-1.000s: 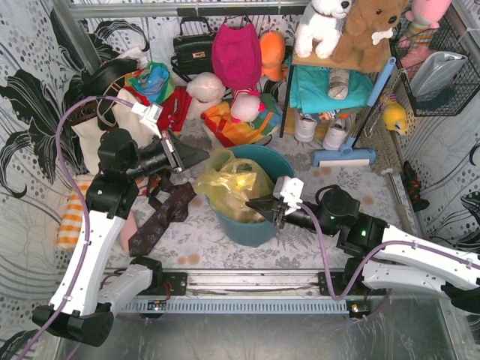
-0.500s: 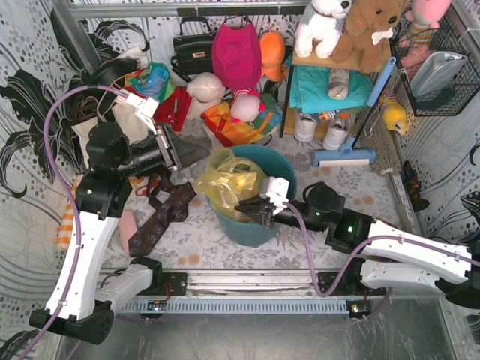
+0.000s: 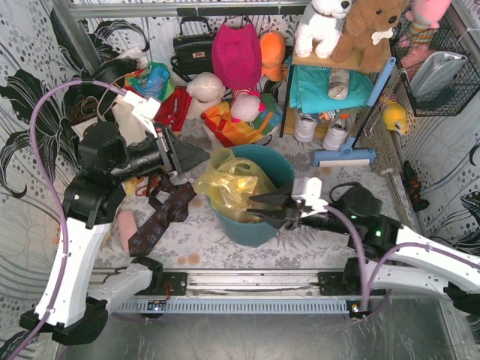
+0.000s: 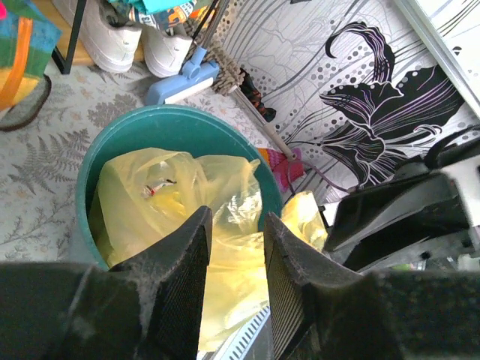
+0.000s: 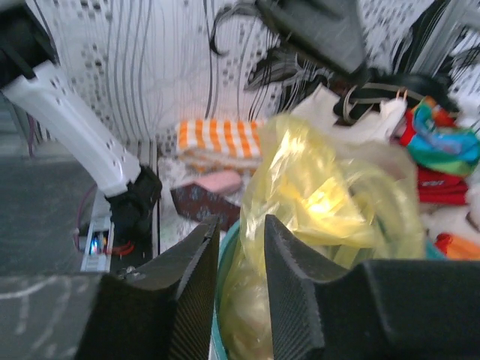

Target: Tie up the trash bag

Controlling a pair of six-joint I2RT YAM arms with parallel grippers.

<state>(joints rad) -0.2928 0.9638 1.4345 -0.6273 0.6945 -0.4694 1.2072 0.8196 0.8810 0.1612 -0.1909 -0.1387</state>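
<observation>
The trash bag (image 3: 229,184), thin crinkly yellow plastic, stands bunched up in the teal bin (image 3: 259,231), its top loose above the rim. My left gripper (image 3: 204,156) points at the bag's upper left and is open, just short of the plastic. In the left wrist view the bag (image 4: 169,199) and the bin's rim (image 4: 142,120) lie beyond the left gripper (image 4: 236,217), with nothing between its fingers. My right gripper (image 3: 250,205) is open at the bag's near right side. In its own view the right gripper (image 5: 241,222) frames the bag's edge (image 5: 330,199) and the rim (image 5: 227,244).
A dark patterned tie (image 3: 161,217) lies left of the bin, and a cream tote (image 3: 112,131) stands behind my left arm. Bags and soft toys (image 3: 236,56) crowd the back. A shelf with shoes (image 3: 319,124) and a blue brush (image 3: 343,156) stand at the right.
Both grippers have gone from shut to open. The right one pushed in towards the bag, then drew back a little to the right. The left arm's elbow swung left.
</observation>
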